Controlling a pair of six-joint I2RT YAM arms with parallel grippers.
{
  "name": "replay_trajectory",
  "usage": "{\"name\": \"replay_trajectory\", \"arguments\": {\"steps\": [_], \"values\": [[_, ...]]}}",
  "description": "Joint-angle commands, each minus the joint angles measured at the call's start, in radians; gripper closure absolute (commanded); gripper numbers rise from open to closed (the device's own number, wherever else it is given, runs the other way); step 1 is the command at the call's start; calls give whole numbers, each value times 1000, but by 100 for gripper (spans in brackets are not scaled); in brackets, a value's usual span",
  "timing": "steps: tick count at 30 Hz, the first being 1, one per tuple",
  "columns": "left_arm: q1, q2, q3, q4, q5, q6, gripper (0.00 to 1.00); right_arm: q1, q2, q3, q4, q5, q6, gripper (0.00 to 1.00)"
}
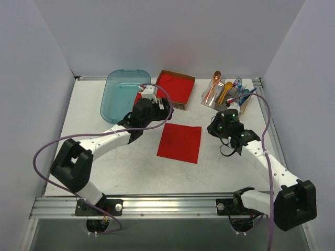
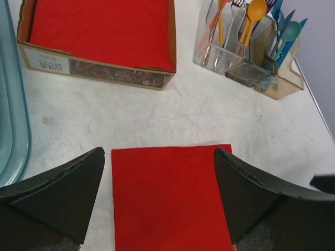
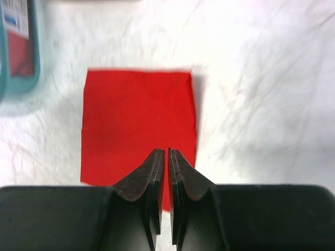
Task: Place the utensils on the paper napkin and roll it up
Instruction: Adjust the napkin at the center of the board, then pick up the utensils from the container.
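Observation:
The paper napkin (image 1: 179,143) (image 2: 167,198) (image 3: 138,120) lies flat and unfolded on the white table, with nothing on it. The utensils stand upright in a clear holder (image 1: 227,95) (image 2: 246,57) at the back right, among them a teal spoon (image 2: 289,31) and a blue piece (image 2: 276,13). My left gripper (image 1: 163,113) (image 2: 158,157) hovers over the napkin's far-left edge, jaws wide apart and empty. My right gripper (image 1: 213,128) (image 3: 168,152) is at the napkin's right side, between it and the holder. Its fingers are almost together with only a thin slit, and hold nothing.
A cardboard box with a red napkin stack (image 1: 175,88) (image 2: 99,31) sits behind the napkin. A translucent teal tray (image 1: 123,94) (image 2: 10,104) lies at the back left. An orange spoon (image 1: 216,77) and a yellow utensil (image 2: 255,10) share the holder.

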Motion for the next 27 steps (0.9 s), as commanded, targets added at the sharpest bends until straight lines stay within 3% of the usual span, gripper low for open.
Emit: {"name": "replay_trajectory", "arguments": {"steps": [1, 4, 9, 12, 16, 20, 27], "values": [[-7, -113, -34, -92, -11, -37, 6, -79, -4, 87, -24, -25, -77, 89], [-4, -202, -68, -160, -12, -61, 6, -125, 3, 147, -5, -8, -81, 84], [22, -321, -48, -422, -57, -149, 6, -199, 48, 254, 50, 6, -63, 80], [42, -371, -17, -539, -5, -136, 6, -249, 106, 314, 68, 9, -49, 80], [50, -469, -107, -490, 18, -23, 6, -309, 219, 387, 134, 28, -40, 80], [50, -537, -227, -335, 52, -27, 6, -351, 332, 475, 150, 99, -66, 79], [50, -556, -310, -306, 38, 1, 6, -418, 542, 619, 136, 205, -109, 76]]}}
